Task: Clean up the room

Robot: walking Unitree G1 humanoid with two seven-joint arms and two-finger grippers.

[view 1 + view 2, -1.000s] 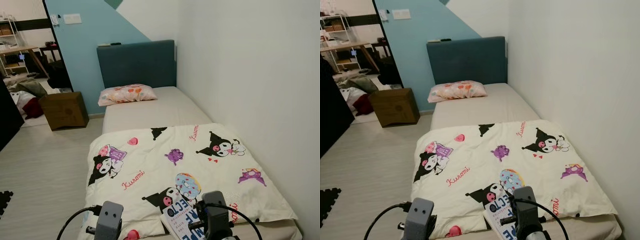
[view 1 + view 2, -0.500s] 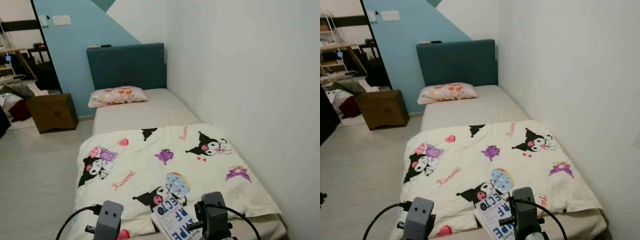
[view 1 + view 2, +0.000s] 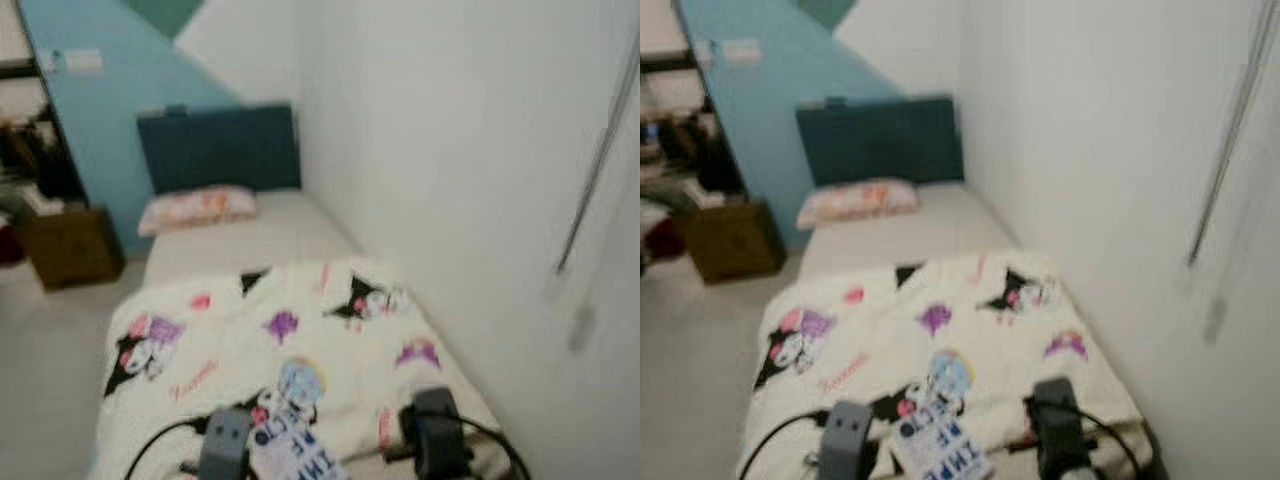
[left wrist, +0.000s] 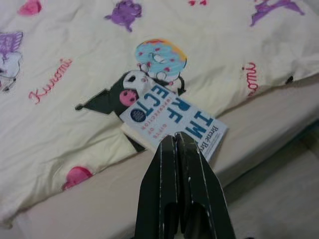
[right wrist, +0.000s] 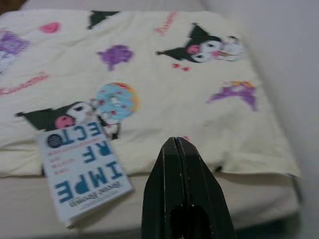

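A white book with big blue letters (image 4: 172, 124) lies flat at the foot of the bed, half on the cartoon-print blanket (image 3: 260, 340) and half on the bare mattress. My left gripper (image 4: 174, 139) is shut with nothing in it, its tips pointing at the book's near edge. To the right of the book (image 5: 82, 174), my right gripper (image 5: 175, 142) is shut and empty, aimed at the blanket's edge. Both wrists (image 3: 225, 445) show low in the blurred eye views, with the book (image 3: 940, 450) between them.
The bed runs along the white wall (image 3: 450, 150) on the right. A pink pillow (image 3: 195, 208) rests at the far end before a dark teal headboard (image 3: 215, 148). Left of the bed stands a brown cardboard box (image 3: 65, 245) on the pale floor (image 3: 40, 340).
The camera has swung to the right and the eye views are now blurred. The bed and the book have shifted left in the picture. Both grippers stay shut.
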